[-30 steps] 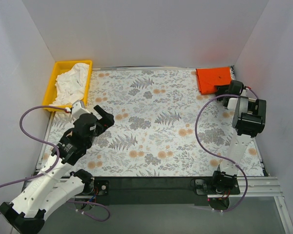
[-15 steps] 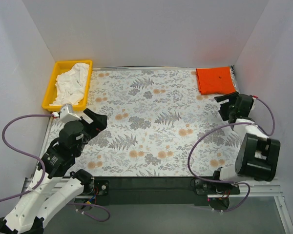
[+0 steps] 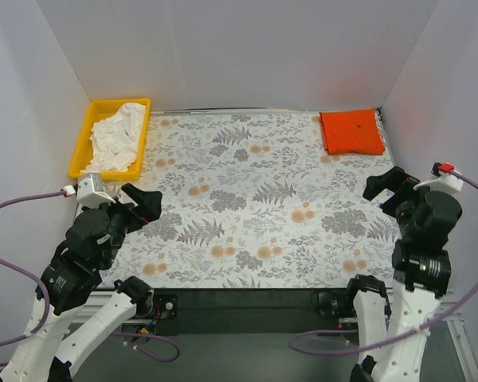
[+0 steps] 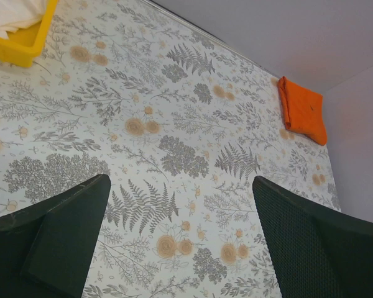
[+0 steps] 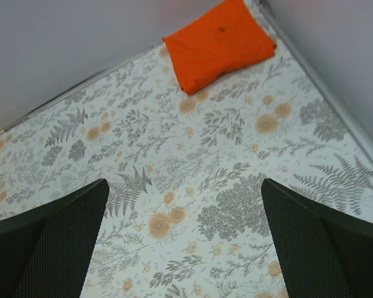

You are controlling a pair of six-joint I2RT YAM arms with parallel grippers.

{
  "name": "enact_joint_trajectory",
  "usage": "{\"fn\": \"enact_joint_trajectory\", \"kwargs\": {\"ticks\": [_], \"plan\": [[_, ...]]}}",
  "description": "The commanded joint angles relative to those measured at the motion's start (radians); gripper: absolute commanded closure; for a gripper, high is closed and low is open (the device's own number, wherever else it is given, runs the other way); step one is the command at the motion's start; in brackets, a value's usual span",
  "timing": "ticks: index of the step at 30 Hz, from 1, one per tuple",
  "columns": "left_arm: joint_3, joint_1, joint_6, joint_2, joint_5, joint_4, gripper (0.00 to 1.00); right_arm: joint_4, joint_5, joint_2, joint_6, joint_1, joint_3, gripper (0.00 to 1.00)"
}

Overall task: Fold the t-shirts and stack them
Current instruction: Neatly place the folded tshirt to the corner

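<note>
The orange-red t-shirt [image 3: 351,131] lies folded in a neat rectangle at the table's far right corner; it also shows in the right wrist view [image 5: 219,42] and the left wrist view [image 4: 303,110]. The white t-shirt [image 3: 117,138] lies crumpled in the yellow tray [image 3: 84,142] at the far left. My left gripper [image 3: 142,205] is open and empty, raised over the table's left side. My right gripper [image 3: 389,189] is open and empty, raised near the right edge, well short of the orange-red shirt.
The table carries a floral cloth [image 3: 255,199]. White walls close in the back and both sides. The tray's corner shows in the left wrist view [image 4: 18,46]. Purple cables loop beside both arms.
Both arms have risen, and the right one has pulled back toward the near edge. My right gripper has left the orange-red shirt; my left gripper has drawn back from the middle-left of the table.
</note>
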Motion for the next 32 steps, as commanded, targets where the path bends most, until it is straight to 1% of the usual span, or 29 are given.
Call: {"fn": "enact_joint_trajectory", "kwargs": {"ticks": [1, 2, 3, 6, 9, 13, 14, 15, 18, 20, 21, 23, 30, 32], "plan": [[0.057, -0.003, 0.112, 0.000, -0.045, -0.034, 0.09, -0.212, 0.043, -0.146, -0.202, -0.002, 0.127, 0.02], [0.064, -0.002, 0.132, -0.004, -0.053, -0.040, 0.08, -0.239, 0.043, -0.175, -0.241, -0.002, 0.146, 0.02], [0.078, -0.003, 0.141, -0.006, -0.059, -0.049, 0.08, -0.246, 0.044, -0.229, -0.259, -0.003, 0.161, 0.02], [0.094, -0.003, 0.172, -0.033, -0.091, -0.069, 0.05, -0.252, 0.052, -0.321, -0.338, 0.000, 0.209, 0.02], [0.100, -0.003, 0.206, -0.078, -0.119, -0.066, 0.04, -0.255, 0.066, -0.350, -0.377, 0.024, 0.242, 0.02], [0.100, -0.003, 0.224, -0.145, -0.157, -0.048, 0.04, -0.250, 0.066, -0.323, -0.409, 0.063, 0.258, 0.02], [0.097, -0.003, 0.224, -0.154, -0.188, -0.046, 0.04, -0.249, 0.066, -0.309, -0.415, 0.083, 0.261, 0.02], [0.094, -0.005, 0.221, -0.171, -0.206, -0.054, 0.04, -0.247, 0.098, -0.303, -0.417, 0.095, 0.261, 0.02], [0.084, -0.003, 0.186, -0.185, -0.256, -0.088, 0.04, -0.241, 0.142, -0.281, -0.417, 0.144, 0.255, 0.02], [0.094, -0.003, 0.131, -0.191, -0.282, -0.118, 0.04, -0.236, 0.164, -0.272, -0.417, 0.176, 0.249, 0.02], [0.092, -0.003, 0.116, -0.193, -0.286, -0.146, 0.04, -0.230, 0.167, -0.272, -0.444, 0.185, 0.233, 0.02], [0.092, -0.003, 0.100, -0.207, -0.285, -0.158, 0.04, -0.217, 0.178, -0.270, -0.447, 0.208, 0.216, 0.02], [0.066, -0.003, 0.066, -0.257, -0.334, -0.146, 0.03, -0.181, 0.178, -0.278, -0.449, 0.259, 0.170, 0.02], [0.060, -0.003, 0.062, -0.256, -0.342, -0.143, 0.03, -0.174, 0.185, -0.272, -0.450, 0.307, 0.163, 0.02]]}}
